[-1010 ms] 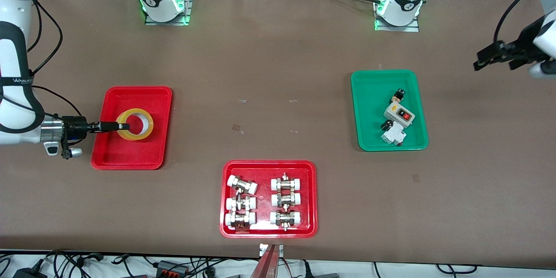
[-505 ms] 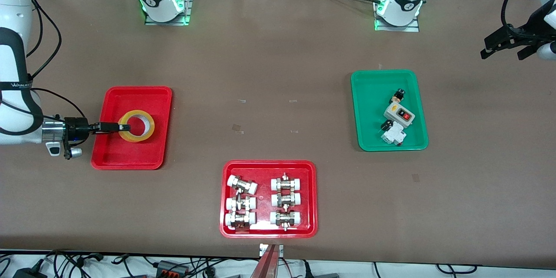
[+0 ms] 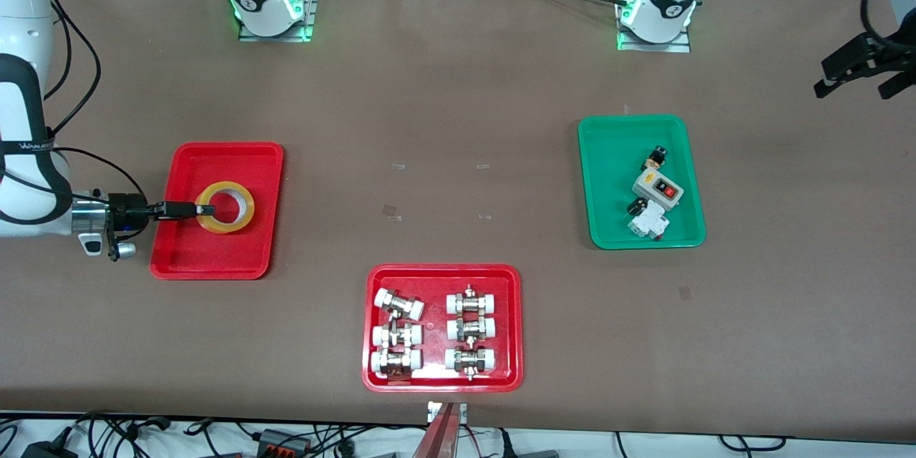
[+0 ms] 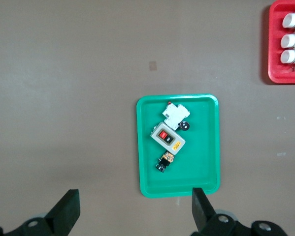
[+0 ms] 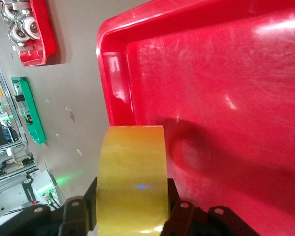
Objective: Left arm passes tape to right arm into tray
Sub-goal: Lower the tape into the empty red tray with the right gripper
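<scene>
Over the last second the left gripper [image 3: 866,76] has drawn up toward the left arm's corner of the tabletop, while the roll of translucent yellow packing tape [image 3: 225,207] has sunk a little lower into the plain red plastic rectangular tray [image 3: 186,257]. At the right arm's end of the tabletop, the right gripper [image 3: 204,210] is clamped across the roll's width, one finger on each flat side, holding it low over the tray's middle; whether it touches the floor I cannot tell. The roll looks light and stiff, its smooth film face likely slippery, so pinching it across its width by the flat sides seems the sound hold. The right arm's white sleeve bears a black band whose small writing looks like "WANJIE". Next comes the wider red tray of white-capped metal fittings [image 3: 442,329] at the near edge, then the green tray [image 3: 608,157] with a grey switch box [image 3: 657,191]. The left gripper waits, fingers wide apart and empty.
</scene>
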Robot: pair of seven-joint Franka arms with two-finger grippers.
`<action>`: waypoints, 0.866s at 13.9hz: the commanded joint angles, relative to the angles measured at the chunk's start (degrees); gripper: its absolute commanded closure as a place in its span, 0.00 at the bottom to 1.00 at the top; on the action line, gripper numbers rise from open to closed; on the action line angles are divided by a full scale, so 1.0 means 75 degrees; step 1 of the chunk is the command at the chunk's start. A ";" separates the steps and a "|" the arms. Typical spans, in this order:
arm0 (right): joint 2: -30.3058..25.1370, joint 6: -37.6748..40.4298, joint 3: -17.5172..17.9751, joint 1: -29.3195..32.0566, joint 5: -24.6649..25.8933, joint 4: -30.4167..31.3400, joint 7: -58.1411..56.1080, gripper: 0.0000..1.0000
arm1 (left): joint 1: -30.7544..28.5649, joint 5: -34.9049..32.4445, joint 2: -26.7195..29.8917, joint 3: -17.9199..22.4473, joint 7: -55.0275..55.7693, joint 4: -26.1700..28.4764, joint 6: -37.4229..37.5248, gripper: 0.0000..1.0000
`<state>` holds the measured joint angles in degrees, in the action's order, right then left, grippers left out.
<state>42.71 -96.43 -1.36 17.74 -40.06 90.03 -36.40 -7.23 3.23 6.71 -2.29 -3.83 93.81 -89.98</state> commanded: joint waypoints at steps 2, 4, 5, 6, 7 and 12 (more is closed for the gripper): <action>0.0152 0.0143 0.0158 0.0236 -0.0143 -0.0098 -0.0314 0.64 | 0.0004 -0.0546 -0.0251 -0.0081 -0.0064 -0.0508 0.0395 0.00; 0.0234 0.0143 0.0158 0.0306 -0.0155 -0.0098 -0.0326 0.63 | 0.0050 -0.0735 -0.0274 -0.0117 0.0065 -0.0519 0.0595 0.00; 0.0235 0.0155 0.0169 0.0318 -0.0155 -0.0098 -0.0326 0.41 | 0.0050 -0.0747 -0.0262 -0.0117 0.0124 -0.0519 0.0595 0.00; 0.0246 0.0155 0.0158 0.0318 -0.0155 -0.0098 -0.0326 0.00 | 0.0050 -0.0747 -0.0262 -0.0117 0.0136 -0.0519 0.0595 0.00; 0.0235 0.0155 0.0158 0.0318 -0.0143 -0.0098 -0.0326 0.00 | 0.0074 -0.0759 -0.0274 -0.0117 0.0136 -0.0531 0.0595 0.00; 0.0153 0.0027 0.0134 0.0190 0.0335 -0.0110 -0.0338 0.00 | 0.0121 -0.0747 -0.0309 -0.0164 0.0124 -0.0531 0.0607 0.00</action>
<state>44.07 -96.16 -1.01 18.96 -39.91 89.95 -38.35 -6.75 -0.83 5.53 -3.16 -3.50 91.93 -86.97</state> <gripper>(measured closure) 0.000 0.000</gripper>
